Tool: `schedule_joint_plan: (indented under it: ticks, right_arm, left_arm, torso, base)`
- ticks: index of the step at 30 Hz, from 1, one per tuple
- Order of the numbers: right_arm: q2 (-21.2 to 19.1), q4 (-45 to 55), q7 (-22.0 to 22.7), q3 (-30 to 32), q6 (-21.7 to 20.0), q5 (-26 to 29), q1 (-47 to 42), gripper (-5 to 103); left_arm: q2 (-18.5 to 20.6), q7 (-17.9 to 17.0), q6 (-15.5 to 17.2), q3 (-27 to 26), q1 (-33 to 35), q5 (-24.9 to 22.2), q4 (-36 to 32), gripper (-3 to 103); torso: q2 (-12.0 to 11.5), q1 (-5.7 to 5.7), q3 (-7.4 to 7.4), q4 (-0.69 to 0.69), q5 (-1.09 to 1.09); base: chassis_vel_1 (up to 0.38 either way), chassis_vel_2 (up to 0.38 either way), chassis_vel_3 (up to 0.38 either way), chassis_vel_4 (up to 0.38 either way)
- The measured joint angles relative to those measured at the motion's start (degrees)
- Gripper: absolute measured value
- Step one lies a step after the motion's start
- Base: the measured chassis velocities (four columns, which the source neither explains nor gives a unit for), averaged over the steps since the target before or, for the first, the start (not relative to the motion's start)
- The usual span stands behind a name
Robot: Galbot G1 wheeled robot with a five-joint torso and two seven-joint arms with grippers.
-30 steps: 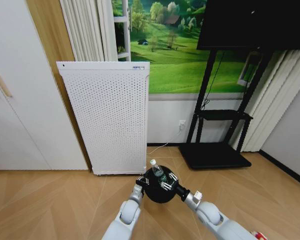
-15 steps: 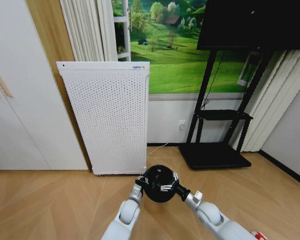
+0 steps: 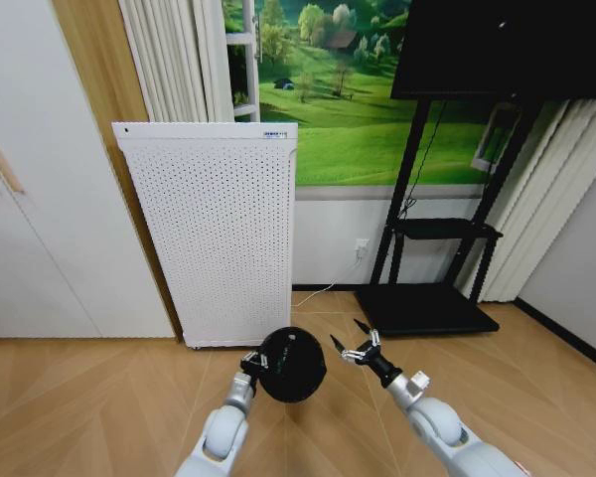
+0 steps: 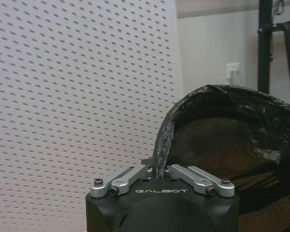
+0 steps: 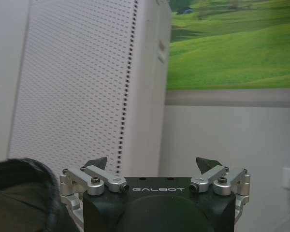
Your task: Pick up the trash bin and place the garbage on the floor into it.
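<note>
Left pincer [image 3: 248, 362]: low centre in head view, pressed together on the rim of the trash bin [image 3: 291, 364], holding it off the floor.
Left pincer, wrist view [image 4: 160, 170]: fingers pinch the edge of the black bag liner [image 4: 241, 111] folded over the bin rim; bin [image 4: 222, 159] opens away from the camera, mesh-like inner wall visible.
Right pincer [image 3: 355, 339]: just beside the bin on the robot's right, apart from it, fingers spread, nothing between them.
Right pincer, wrist view [image 5: 153, 166]: both dark fingertips wide apart and bare; a dark curve of the bin [image 5: 19, 193] at the corner.
View difference: liner and inner wall read from the left wrist camera; from the head the bin is a plain black round shape.
Garbage: a clear bottle, now inside the bin. Red-and-white things at the lower right edge of the head view [image 3: 518, 467], on the floor; too small to tell more.
Floor [image 3: 99, 397]: light wood, herringbone pattern.
Behind: white perforated appliance [image 3: 214, 229] against the wall, near the bin.
Right of it: black stand [image 3: 432, 258] with a dark screen above, wall socket [image 3: 362, 244] between.
Far wall: green landscape mural [image 3: 348, 109], curtains, white cabinet doors [image 3: 30, 199] at left.
</note>
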Motion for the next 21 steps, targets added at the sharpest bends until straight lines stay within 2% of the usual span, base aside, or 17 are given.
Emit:
schedule_joint_plan:
  ticks: [5,6,7,9,12,14,17,18,21]
  right_arm:
    - [2.16,-2.18,3.75,4.85,-2.17,-1.26,-0.98,100]
    - [2.95,-3.24,6.51,6.57,-3.57,-1.98,-1.17,100]
    - [2.95,-3.24,6.51,6.57,-3.57,-1.98,-1.17,100]
    - [4.49,-5.35,11.31,9.14,-6.41,-2.52,-1.17,100]
    - [5.74,-6.83,13.04,10.38,-7.81,-2.42,-0.94,100]
    - [7.81,-8.82,15.80,11.66,-10.09,-0.91,-0.80,100]
    - [7.88,-8.85,15.91,11.70,-10.18,-0.83,-0.82,100]
    - [8.92,-9.13,17.65,12.55,-11.73,0.05,-1.30,100]
    - [9.58,-9.12,18.64,13.71,-12.47,-0.13,-1.95,100]
  left_arm:
    - [1.52,0.04,0.00,-3.73,3.04,-0.78,-4.36,3]
    - [2.07,0.03,0.00,-5.08,4.27,-0.97,-5.94,3]
    - [2.07,0.03,0.00,-5.08,4.27,-0.97,-5.94,3]
    - [2.66,0.03,0.05,-7.80,6.69,-1.50,-8.55,3]
    - [2.70,0.02,0.09,-8.99,7.74,-1.79,-9.60,3]
    - [2.40,0.02,0.13,-10.65,8.94,-2.27,-11.16,3]
    - [2.38,0.02,0.15,-10.77,9.02,-2.32,-11.28,3]
    - [2.14,0.01,0.41,-11.85,9.63,-2.84,-12.47,3]
    - [1.98,0.01,0.59,-12.89,9.95,-3.32,-13.42,3]
  torso:
    - [0.00,0.00,0.00,-0.01,0.01]
    - [0.00,0.00,0.00,-0.01,0.01]
    - [0.00,0.00,0.00,-0.01,0.01]
    - [0.00,0.00,0.00,0.00,0.00]
    - [0.00,0.00,0.00,0.00,0.00]
    - [0.00,0.00,0.00,-0.01,0.02]
    - [0.00,0.00,0.00,-0.01,0.02]
    - [0.00,0.00,0.00,0.00,0.01]
    - [0.00,0.00,0.00,-0.01,0.02]
  base:
    - [0.000,0.000,0.000,0.000]
    - [0.000,0.000,0.000,0.000]
    - [0.000,0.000,0.000,0.000]
    - [0.000,0.000,0.000,0.000]
    - [0.000,0.000,0.000,0.000]
    - [0.000,0.000,0.000,0.000]
    - [0.000,0.000,0.000,0.000]
    - [0.000,0.000,0.000,0.000]
    - [0.000,0.000,0.000,0.000]
